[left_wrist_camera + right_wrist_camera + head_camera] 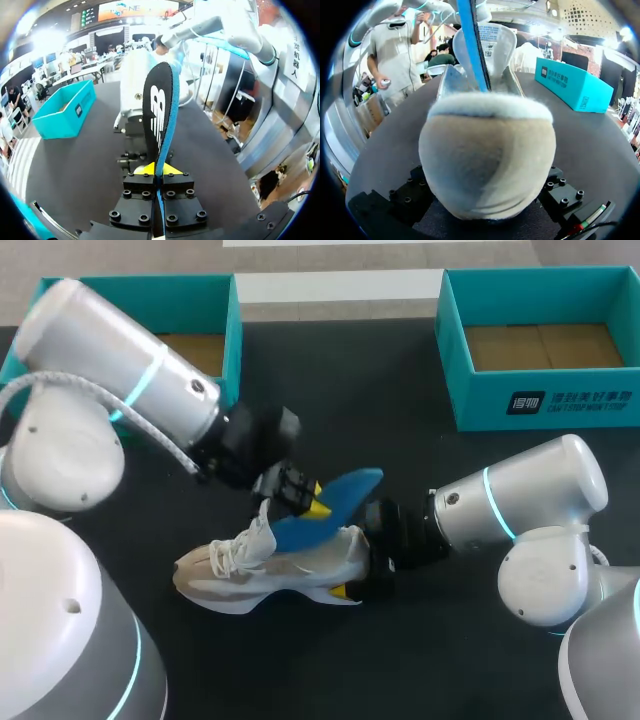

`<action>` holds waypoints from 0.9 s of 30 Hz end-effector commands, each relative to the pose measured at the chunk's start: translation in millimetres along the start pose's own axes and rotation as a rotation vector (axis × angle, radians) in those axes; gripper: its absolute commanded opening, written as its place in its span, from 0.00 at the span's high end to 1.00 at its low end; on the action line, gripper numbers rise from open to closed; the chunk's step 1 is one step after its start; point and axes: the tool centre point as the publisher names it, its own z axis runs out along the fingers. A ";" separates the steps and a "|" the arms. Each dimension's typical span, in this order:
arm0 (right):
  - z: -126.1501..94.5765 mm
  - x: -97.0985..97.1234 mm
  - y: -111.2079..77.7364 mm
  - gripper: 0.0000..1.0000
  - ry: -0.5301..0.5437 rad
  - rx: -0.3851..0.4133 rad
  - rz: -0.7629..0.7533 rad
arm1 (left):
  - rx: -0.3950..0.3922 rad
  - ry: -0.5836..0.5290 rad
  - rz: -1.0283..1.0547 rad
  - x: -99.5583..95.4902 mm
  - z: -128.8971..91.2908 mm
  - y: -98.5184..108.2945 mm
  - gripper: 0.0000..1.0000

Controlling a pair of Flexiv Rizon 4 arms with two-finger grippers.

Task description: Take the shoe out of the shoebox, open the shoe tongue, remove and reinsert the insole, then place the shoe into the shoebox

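The shoe is out on the dark surface, toe to the left, heel to the right. It's clear of both teal boxes at the far edge, the left shoebox and the right shoebox. The blue insole slants up out of the shoe's mouth, lower end down inside the collar, upper end in the air.

The left fingers are pinched narrow on the insole, one on each flat face — a grip that lets it slide lengthways, I'd say. The right fingers clasp the heel from both sides. That's the anchor, by my reading, so the shoe can't drag along with the insole.

The tongue stands folded back toward the toe, which leaves the mouth free. Is the insole going out or coming back in? Can't tell from here.
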 end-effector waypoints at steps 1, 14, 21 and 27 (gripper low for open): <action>2.3 1.5 -1.5 1.00 -0.002 0.002 0.000 | 0.092 0.024 0.012 3.2 -35.9 -16.1 1.00; 2.3 1.5 -1.5 1.00 -0.002 0.002 0.000 | 0.479 0.144 0.046 -16.3 -96.8 -96.0 1.00; 2.3 1.5 -1.5 1.00 -0.002 0.002 0.000 | 0.602 0.225 0.028 -20.9 -117.4 -115.8 1.00; 2.3 1.5 -1.5 1.00 -0.002 0.002 0.000 | 0.592 0.280 0.037 -22.0 -121.3 -115.5 1.00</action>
